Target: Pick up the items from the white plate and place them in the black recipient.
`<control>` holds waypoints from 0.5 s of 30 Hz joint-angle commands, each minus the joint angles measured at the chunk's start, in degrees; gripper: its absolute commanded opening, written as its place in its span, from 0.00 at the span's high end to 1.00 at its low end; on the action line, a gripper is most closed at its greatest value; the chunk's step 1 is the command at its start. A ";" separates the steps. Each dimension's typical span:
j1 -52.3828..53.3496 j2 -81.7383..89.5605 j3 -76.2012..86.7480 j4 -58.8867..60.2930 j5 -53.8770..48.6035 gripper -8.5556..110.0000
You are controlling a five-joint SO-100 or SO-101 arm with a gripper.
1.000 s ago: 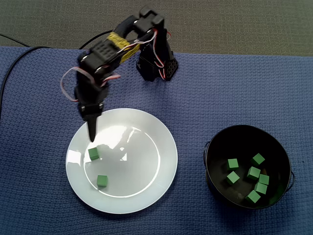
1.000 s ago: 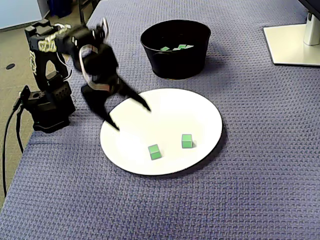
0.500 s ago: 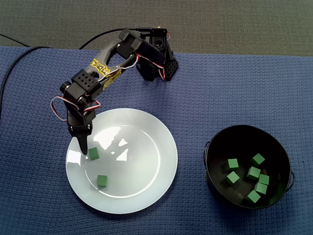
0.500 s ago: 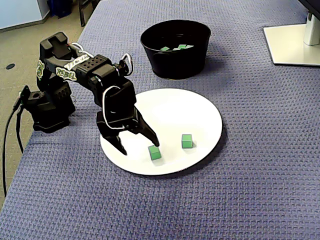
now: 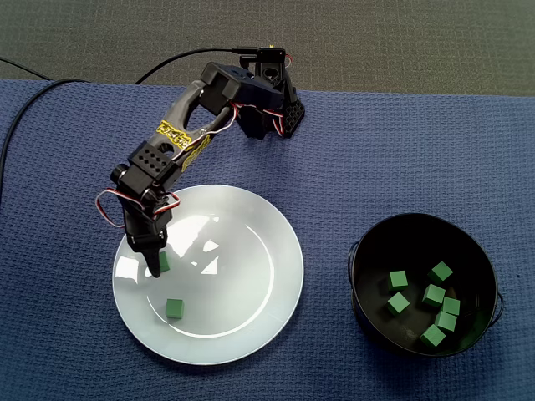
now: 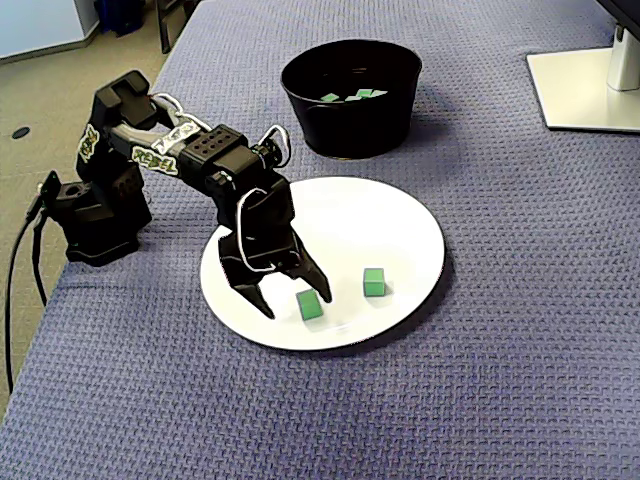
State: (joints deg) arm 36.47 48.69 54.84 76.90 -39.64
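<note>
A white plate (image 5: 242, 251) (image 6: 370, 215) lies on the blue cloth with two green cubes on it. In both fixed views my gripper (image 5: 155, 266) (image 6: 297, 304) is down on the plate's left part, open, its fingers on either side of one green cube (image 5: 165, 261) (image 6: 311, 306). The pads do not look closed on it. The other green cube (image 5: 174, 308) (image 6: 374, 282) lies free a little farther along the plate. The black bowl (image 5: 368, 251) (image 6: 350, 125) stands apart from the plate and holds several green cubes (image 5: 433, 294).
The arm's base (image 5: 269, 113) (image 6: 95, 215) stands at the cloth's edge, with a black cable (image 5: 21, 117) running off beside it. A white monitor stand (image 6: 590, 90) sits beyond the bowl in one fixed view.
The arm has stretched forward and come down over the plate. The open gripper moved from above the rim to straddle the nearer green cube. Neither cube has shifted.
</note>
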 commanded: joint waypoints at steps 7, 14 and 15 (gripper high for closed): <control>-0.97 -0.26 -3.43 -2.55 0.97 0.80; -0.97 0.35 -3.25 -3.16 2.02 0.87; -0.97 0.79 -3.08 -3.16 2.20 0.89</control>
State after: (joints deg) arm 35.95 47.72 54.76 74.79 -38.32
